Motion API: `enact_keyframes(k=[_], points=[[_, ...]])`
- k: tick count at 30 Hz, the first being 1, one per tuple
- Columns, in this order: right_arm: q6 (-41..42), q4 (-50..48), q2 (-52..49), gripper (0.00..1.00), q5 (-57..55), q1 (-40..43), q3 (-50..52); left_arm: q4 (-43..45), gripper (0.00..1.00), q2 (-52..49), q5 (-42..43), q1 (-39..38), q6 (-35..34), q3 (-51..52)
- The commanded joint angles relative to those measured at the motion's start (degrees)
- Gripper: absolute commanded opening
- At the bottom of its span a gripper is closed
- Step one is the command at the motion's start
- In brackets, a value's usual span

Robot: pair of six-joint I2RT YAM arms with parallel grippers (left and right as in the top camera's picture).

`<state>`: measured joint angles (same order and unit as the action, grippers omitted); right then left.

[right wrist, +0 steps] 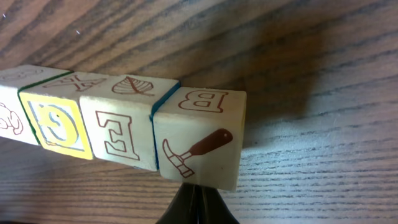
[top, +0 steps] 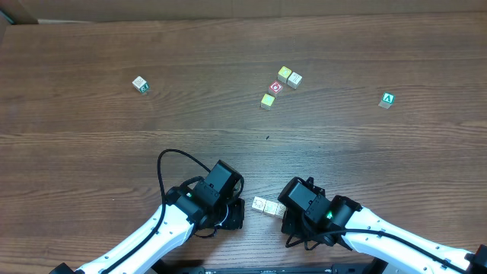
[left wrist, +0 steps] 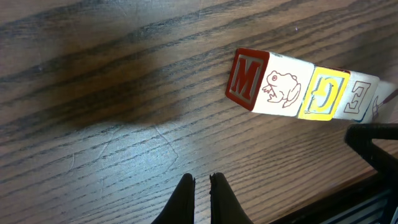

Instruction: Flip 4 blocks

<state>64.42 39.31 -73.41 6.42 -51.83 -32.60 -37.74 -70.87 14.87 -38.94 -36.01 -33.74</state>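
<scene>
Both claws are pinched shut and hold nothing. The left claw (left wrist: 202, 181) hangs over bare wood near one end of the blocks (top: 268, 205), and the right claw (right wrist: 194, 190) sits just in front of the other end. Whether its tips touch the last cube cannot be told.

The four blocks lie in a single row on the worktop (top: 91, 160), face against face, between the two arms at the near edge. From the left arm's side they run: the frog block (left wrist: 281, 87) with its red M end face, the yellow G block (left wrist: 324, 93), the E block (right wrist: 119, 134), then the hammer block (right wrist: 199, 142) with B on its side. The row's long axis runs crosswise, from one claw toward the other, roughly along the near edge. Every cube sits flat, none tilted or lifted.

No block is mid-turn, and nothing visible tells a flipped cube from an unflipped one. How many flips are done therefore cannot be judged.

Farther out, well apart from the row, are the red-faced cube (top: 275, 87) in a small cluster, a lone cube (top: 140, 84) and the green A cube (top: 387, 100).
</scene>
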Motion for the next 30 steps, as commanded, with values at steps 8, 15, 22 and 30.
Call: enact_keyframes(k=[8, 15, 22, 30], points=[[-0.8, -0.5, -0.1, 0.04, -1.2, 0.2, 0.0, 0.1, 0.04, 0.5, -0.5, 0.4, 0.9, 0.1], [-1.7, 1.1, 2.8, 0.04, 0.0, 0.0, -0.6, 0.1, 0.04, 0.5, -0.5, 0.4, 0.9, 0.1], [-2.8, 7.5, 13.8, 0.04, -5.9, -1.1, -3.3, 0.5, 0.04, 0.5, -2.3, 0.4, 1.0, 0.1], [-1.1, 12.4, 10.9, 0.04, -8.8, 1.2, -1.7, 3.8, 0.04, 0.4, -13.0, 0.4, 7.4, 0.2]])
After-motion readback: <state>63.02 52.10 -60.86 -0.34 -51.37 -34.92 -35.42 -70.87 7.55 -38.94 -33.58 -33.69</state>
